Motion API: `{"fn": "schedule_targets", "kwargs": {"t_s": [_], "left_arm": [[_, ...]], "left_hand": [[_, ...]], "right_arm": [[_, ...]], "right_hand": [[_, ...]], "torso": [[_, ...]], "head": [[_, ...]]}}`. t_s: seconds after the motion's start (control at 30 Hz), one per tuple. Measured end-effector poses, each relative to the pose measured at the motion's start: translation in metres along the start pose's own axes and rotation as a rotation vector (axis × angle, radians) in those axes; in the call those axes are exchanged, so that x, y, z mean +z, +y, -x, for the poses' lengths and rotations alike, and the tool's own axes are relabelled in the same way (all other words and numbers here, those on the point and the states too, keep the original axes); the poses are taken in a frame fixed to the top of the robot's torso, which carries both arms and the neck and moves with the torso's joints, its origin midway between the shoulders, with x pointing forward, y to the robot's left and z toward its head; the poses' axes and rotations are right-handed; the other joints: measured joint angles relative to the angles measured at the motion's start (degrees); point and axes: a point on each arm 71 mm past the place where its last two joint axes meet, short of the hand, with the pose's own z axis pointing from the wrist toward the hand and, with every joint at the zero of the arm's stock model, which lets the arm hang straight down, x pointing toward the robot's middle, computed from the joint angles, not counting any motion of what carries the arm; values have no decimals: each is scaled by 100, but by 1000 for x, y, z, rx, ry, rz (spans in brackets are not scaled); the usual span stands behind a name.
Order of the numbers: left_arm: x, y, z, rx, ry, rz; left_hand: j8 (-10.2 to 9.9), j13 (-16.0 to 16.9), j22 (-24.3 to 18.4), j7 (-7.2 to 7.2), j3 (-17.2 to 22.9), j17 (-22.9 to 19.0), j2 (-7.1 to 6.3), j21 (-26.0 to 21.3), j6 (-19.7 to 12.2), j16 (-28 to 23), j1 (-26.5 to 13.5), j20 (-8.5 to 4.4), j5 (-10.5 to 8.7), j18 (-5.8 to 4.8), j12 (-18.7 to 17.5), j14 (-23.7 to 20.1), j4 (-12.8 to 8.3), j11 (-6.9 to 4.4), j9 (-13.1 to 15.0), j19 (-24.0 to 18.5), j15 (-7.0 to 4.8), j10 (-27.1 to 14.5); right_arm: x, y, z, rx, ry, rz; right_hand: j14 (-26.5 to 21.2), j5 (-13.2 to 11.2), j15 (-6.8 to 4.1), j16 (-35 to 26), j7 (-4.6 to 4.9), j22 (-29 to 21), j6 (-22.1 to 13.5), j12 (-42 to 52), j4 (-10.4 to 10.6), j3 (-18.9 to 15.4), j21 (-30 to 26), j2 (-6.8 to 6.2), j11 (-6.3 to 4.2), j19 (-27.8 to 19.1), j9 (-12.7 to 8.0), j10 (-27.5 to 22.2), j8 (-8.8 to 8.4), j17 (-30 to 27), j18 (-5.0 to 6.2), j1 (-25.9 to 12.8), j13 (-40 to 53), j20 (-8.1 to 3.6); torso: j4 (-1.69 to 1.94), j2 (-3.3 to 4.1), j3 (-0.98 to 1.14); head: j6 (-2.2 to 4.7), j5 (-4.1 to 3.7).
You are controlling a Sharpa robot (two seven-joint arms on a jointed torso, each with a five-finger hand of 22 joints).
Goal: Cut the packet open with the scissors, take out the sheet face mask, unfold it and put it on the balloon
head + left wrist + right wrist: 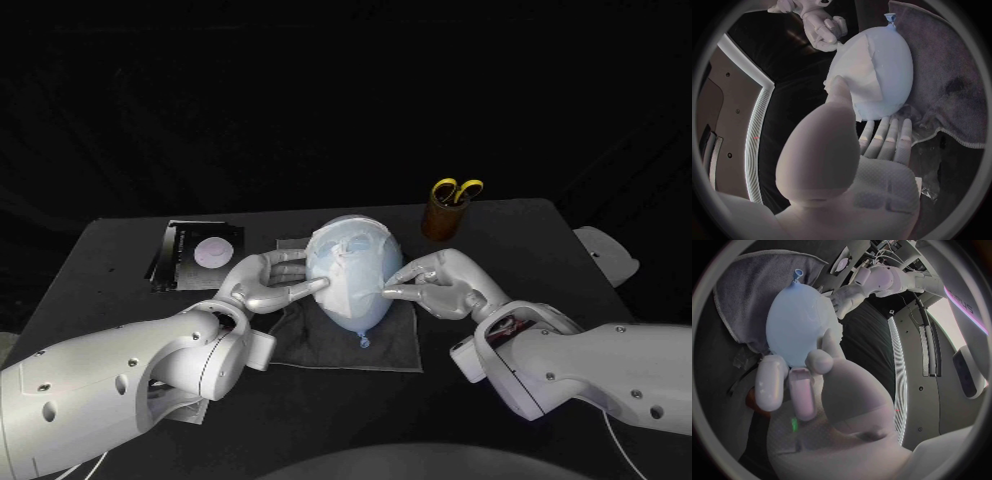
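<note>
Left hand [268, 281] touched one side and right hand [441, 284] pinched the other side edge of sheet face mask [353, 256], draped over balloon [361, 312] on grey cloth [309, 346].

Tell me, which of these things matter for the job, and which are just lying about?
Job: balloon, mask on it, left hand touching the mask and right hand holding the mask's edge, packet, scissors.
Lying about: cloth under the balloon, holder the scissors stand in.
</note>
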Motion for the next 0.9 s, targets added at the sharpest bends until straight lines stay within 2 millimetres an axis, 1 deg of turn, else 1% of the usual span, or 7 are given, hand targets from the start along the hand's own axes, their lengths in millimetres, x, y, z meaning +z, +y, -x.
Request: {"fn": "schedule_targets", "kwargs": {"t_s": [0.2,0.33,0.37,0.43,0.6,0.7,0.9], "left_arm": [[0,0,0,0,-1,3],[1,0,0,0,-1,5],[1,0,0,0,-1,5],[1,1,0,0,-1,6],[1,1,0,0,-1,9],[1,1,-1,0,0,10],[1,1,-1,-1,1,12]], "left_hand": [[0,0,-5,0,0,-4,0,0,0,-20,0,0,0,87,0,0,0,-19,0,0,0,19],[0,0,-5,0,27,-4,0,0,0,-20,0,12,0,88,-21,0,-7,-19,-1,12,0,19],[0,0,-5,0,32,-4,0,0,0,-20,0,12,0,88,-23,21,0,-8,-1,30,2,30],[0,0,-5,0,32,-4,0,0,0,-20,0,0,0,89,-23,41,0,-17,-1,41,1,56],[0,0,-10,1,47,-4,0,0,43,-19,0,0,0,89,-23,41,-16,2,7,42,1,80],[0,0,-10,2,47,-4,0,0,43,-19,0,0,0,88,-23,44,-16,2,8,41,-2,80],[0,-1,-10,2,56,-4,0,0,42,-19,0,0,0,88,-27,82,-6,-18,8,41,0,100]], "right_arm": [[-3,-3,7,-10,-7,-6],[-4,-5,11,-16,-12,-15],[-4,-6,12,-18,-14,-18],[-5,-6,13,-21,-15,-22],[-6,-4,11,-28,-12,-20],[-5,-2,9,-35,-10,-13],[-2,2,2,-46,-3,5]], "right_hand": [[0,-1,0,16,16,46,-17,250,-363,-17,0,233,29,0,129,-30,16,4,-3,-233,86,0],[0,-20,0,16,12,41,-62,449,-640,-23,0,420,29,0,178,-31,13,4,-4,-423,261,1],[-14,-16,-14,16,12,-3,-167,565,-891,138,-24,416,28,-13,247,-32,-57,4,-4,-623,287,13],[-30,39,-33,16,55,-75,-333,810,-1042,155,-88,278,28,-58,258,-28,-187,4,-3,-1001,287,58],[-38,11,-41,15,238,-204,-726,1139,-871,-306,-195,-31,28,-156,164,-28,-486,4,1,-1606,287,156],[-16,11,-20,12,296,-249,-831,1197,-841,-408,-230,-74,28,-176,159,-27,-560,3,86,-1649,287,176],[-16,12,-20,11,297,-259,-832,1242,-853,-433,-239,-81,28,-196,159,-27,-560,-1,90,-1656,288,196]], "torso": [[0,-1,0],[1,-1,-1],[1,-1,-2],[1,-1,-3],[1,-1,-3],[2,-1,-3],[5,0,-3]], "head": [[-1,1],[2,1],[3,1],[5,-3],[8,-14],[8,-21],[12,-24]]}}
